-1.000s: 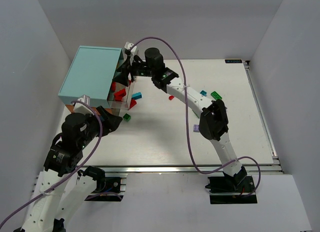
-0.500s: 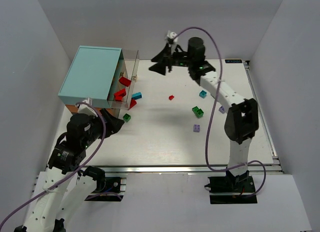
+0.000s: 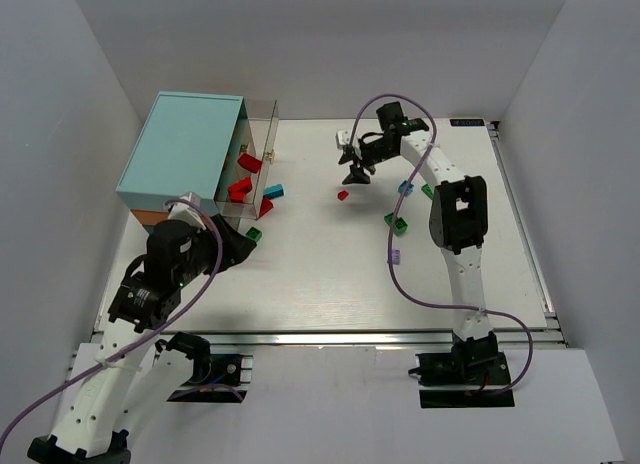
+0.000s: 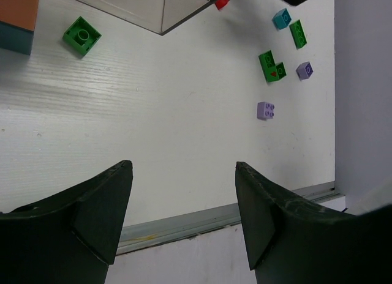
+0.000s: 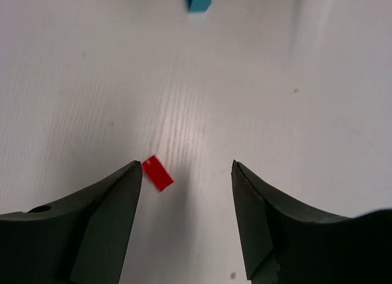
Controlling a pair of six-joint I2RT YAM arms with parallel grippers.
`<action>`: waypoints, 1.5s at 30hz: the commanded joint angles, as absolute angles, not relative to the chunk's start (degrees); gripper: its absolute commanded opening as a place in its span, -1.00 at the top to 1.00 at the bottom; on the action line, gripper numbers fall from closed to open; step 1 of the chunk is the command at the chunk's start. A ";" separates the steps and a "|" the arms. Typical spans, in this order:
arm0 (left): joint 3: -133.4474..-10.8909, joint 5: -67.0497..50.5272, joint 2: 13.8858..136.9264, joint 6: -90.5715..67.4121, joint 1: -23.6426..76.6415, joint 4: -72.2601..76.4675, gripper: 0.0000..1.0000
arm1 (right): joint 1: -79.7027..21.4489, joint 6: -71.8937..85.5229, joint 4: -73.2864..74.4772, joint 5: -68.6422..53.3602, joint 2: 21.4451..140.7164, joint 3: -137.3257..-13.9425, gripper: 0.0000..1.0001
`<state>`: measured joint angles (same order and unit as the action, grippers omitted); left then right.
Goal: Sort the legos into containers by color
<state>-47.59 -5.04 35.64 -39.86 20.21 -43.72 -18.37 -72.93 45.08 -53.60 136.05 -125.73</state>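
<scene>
White table (image 3: 320, 274), plain white walls (image 3: 330, 44)

Right pincer (image 5: 187, 171) and left pincer (image 4: 184, 171) both gape wide, holding nothing.

The table (image 3: 330, 284) is white and matt, streaked with a fine wood-like grain. Along its near edge runs a rail (image 3: 330, 336) of bare brushed metal. The cabinet (image 3: 180, 149) has a matt teal top, and the drawer (image 3: 265, 114) standing out of it is clear, glossy plastic. The green brick (image 4: 81, 34) just beside the cabinet is smooth, shiny plastic, and so is the red brick (image 5: 158, 173) farther from it. The left gripper (image 4: 182, 174) and right gripper (image 5: 185, 171) have jaws of dull black plastic. The right arm (image 3: 462, 274) wears a smooth white plastic shell.
</scene>
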 commanded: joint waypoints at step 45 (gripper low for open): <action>-47.72 -5.19 39.11 -40.52 20.48 -40.96 -0.55 | -21.88 -100.90 60.55 -33.92 143.35 -121.91 0.42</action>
<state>-46.54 -5.10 38.96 -40.53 20.27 -42.65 -22.50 -99.37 55.64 -38.22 142.39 -123.59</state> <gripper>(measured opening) 0.775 0.314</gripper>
